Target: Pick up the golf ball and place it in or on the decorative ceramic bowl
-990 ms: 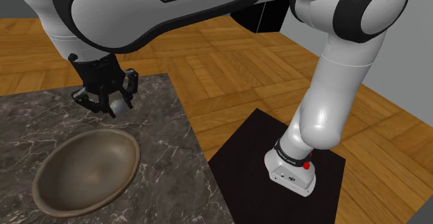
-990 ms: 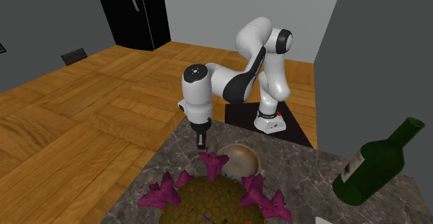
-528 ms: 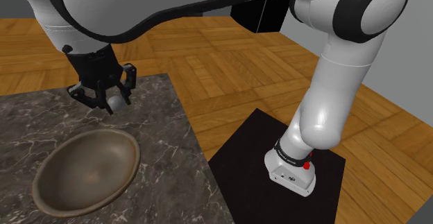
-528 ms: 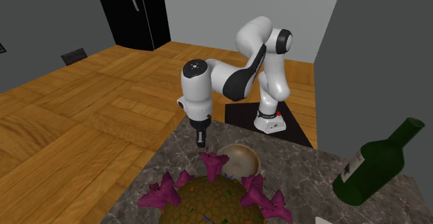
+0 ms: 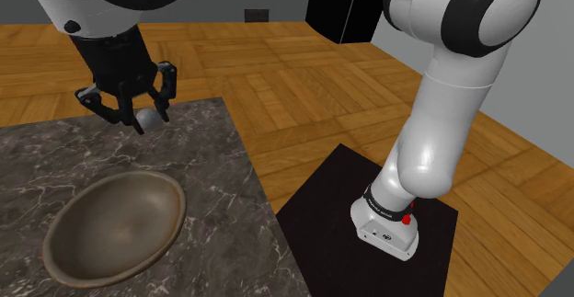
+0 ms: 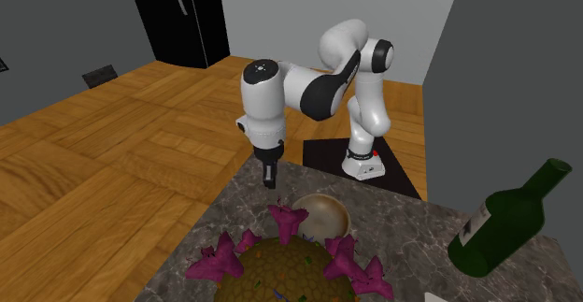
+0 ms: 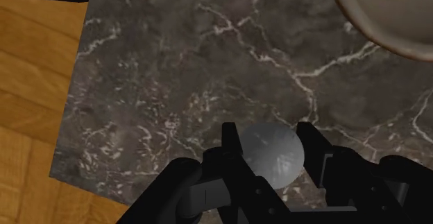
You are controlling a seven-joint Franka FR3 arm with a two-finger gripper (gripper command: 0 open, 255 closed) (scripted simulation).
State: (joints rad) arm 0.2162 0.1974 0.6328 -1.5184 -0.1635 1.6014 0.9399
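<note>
Marble surface (image 5: 216,194) lay dark and veined, and the brown bowl (image 5: 171,214) sat just in from its edge facing the stand. Up by the far corner hovered the black gripper (image 5: 140,120), jaws clamped on the grey golf ball (image 7: 270,153) above the stone, well apart from the bowl.

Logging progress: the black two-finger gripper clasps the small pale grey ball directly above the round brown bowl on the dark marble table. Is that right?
Not directly above the bowl. The wrist view shows the gripper clasping the ball above a bare part of the table, with the bowl off to one side. The rest holds.
</note>
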